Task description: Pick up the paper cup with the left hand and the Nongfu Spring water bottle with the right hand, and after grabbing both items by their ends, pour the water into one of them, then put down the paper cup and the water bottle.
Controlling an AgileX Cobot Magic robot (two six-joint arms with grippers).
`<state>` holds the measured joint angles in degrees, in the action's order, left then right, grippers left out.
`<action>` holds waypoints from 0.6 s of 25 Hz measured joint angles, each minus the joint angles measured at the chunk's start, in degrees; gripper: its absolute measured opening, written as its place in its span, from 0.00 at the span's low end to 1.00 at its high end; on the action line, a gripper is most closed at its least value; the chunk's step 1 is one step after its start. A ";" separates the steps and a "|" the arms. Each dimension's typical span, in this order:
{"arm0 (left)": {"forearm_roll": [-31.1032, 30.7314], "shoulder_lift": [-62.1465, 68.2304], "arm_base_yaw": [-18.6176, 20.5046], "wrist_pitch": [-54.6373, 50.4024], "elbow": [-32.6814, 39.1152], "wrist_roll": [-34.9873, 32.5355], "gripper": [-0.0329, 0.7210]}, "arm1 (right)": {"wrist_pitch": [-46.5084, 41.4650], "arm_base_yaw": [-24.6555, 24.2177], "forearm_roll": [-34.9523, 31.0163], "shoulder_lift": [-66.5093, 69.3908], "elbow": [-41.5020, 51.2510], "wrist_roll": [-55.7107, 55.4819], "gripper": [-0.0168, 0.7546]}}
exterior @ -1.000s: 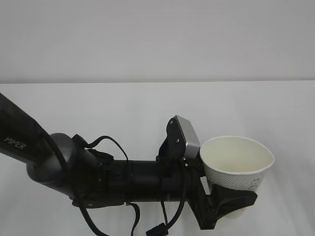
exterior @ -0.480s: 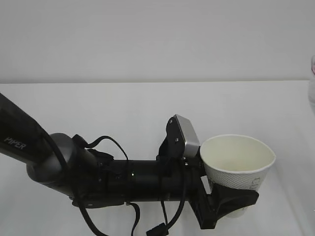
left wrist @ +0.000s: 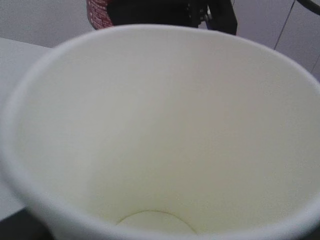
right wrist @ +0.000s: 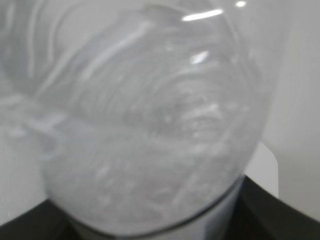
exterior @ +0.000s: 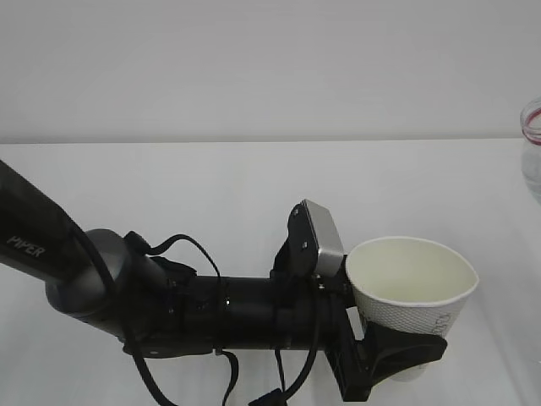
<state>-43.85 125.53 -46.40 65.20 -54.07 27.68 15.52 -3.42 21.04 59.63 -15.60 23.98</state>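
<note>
My left gripper point(exterior: 399, 355) is shut on the lower part of the white paper cup point(exterior: 412, 288) and holds it upright above the table, mouth up. In the left wrist view the paper cup point(left wrist: 160, 130) fills the frame, and its inside and bottom look dry. The Nongfu Spring water bottle point(exterior: 532, 144) pokes in at the right edge, with its red neck ring and clear neck well right of the cup. Beyond the cup rim I see the bottle's red label point(left wrist: 98, 10). The clear bottle point(right wrist: 150, 125) fills the right wrist view, blurred, with my right gripper point(right wrist: 150, 232) shut on it.
The white table point(exterior: 211, 186) runs back to a plain white wall. My left arm point(exterior: 127, 296), black with loose cables and a grey box at the wrist, lies across the lower left. The dark right arm point(left wrist: 170, 10) shows behind the cup.
The bottle's neck has come into the exterior view from the right edge. The cup has sunk slightly and shifted a little to the right in my left gripper.
</note>
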 joint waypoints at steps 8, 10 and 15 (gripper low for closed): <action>0.00 0.00 0.00 0.00 0.00 0.00 0.77 | 0.00 0.00 0.00 0.00 0.00 0.02 0.60; 0.15 0.00 0.00 0.00 0.00 0.00 0.77 | 0.00 0.00 0.00 0.00 0.00 0.02 0.60; 0.27 0.00 0.00 0.00 0.00 0.00 0.77 | 0.00 0.00 0.00 0.00 0.00 0.02 0.60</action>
<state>-43.58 125.53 -46.40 65.20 -54.07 27.68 15.52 -3.42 21.04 59.63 -15.60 24.01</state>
